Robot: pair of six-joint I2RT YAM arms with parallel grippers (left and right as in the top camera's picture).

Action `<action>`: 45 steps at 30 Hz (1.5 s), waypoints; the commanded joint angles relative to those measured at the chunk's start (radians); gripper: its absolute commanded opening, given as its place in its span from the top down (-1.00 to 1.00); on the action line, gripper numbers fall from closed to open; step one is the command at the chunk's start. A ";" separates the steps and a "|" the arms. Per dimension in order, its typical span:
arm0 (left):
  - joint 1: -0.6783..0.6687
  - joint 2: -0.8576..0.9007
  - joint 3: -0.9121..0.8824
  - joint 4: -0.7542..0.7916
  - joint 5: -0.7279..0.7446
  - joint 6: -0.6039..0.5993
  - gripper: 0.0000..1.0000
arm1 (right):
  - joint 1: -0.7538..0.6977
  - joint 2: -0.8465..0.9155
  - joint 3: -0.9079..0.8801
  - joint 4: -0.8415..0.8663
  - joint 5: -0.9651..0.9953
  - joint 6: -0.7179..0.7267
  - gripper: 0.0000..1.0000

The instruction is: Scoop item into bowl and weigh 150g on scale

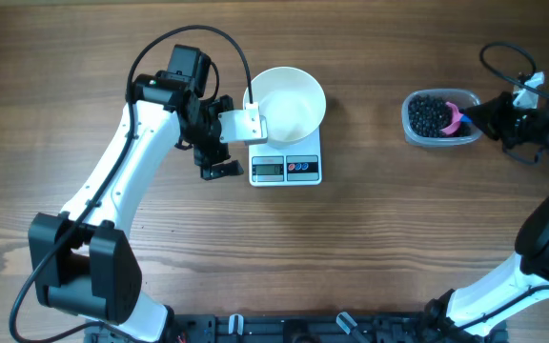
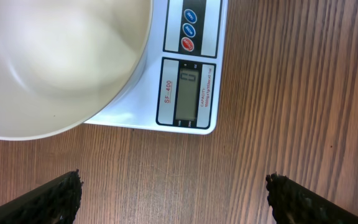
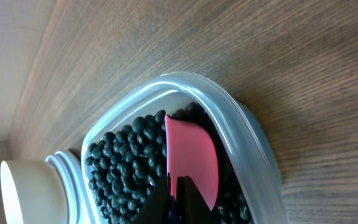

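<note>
Two arms split the job. At left, the left gripper (image 1: 229, 145) hangs wide open and empty just beside the scale (image 1: 286, 169), which carries the empty white bowl (image 1: 287, 103). Well to the right, black beans (image 1: 429, 114) fill the clear tub (image 1: 417, 135). The right gripper (image 1: 489, 116) is pinched shut on the pink scoop (image 3: 191, 162), its blade among them. Best to drive the scoop under the heap, then lift it level. The display digits are unreadable, and the scoop's handle is mostly hidden between the fingers.

bowl (image 1: 289, 103) on scale (image 1: 285, 168), tub (image 1: 410, 130) of beans (image 1: 429, 114) well apart to its right, scoop (image 1: 454, 116) in tub
</note>
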 commanded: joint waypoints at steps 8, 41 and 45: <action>0.006 -0.013 0.000 -0.001 0.012 0.022 -1.00 | 0.041 0.069 -0.067 0.135 0.083 0.118 0.91; 0.006 -0.013 0.000 -0.001 0.012 0.022 -0.99 | 0.041 0.069 -0.068 0.179 0.075 0.104 0.91; 0.006 -0.013 0.000 -0.001 0.012 0.022 -1.00 | 0.041 0.069 -0.068 0.079 0.037 0.053 0.91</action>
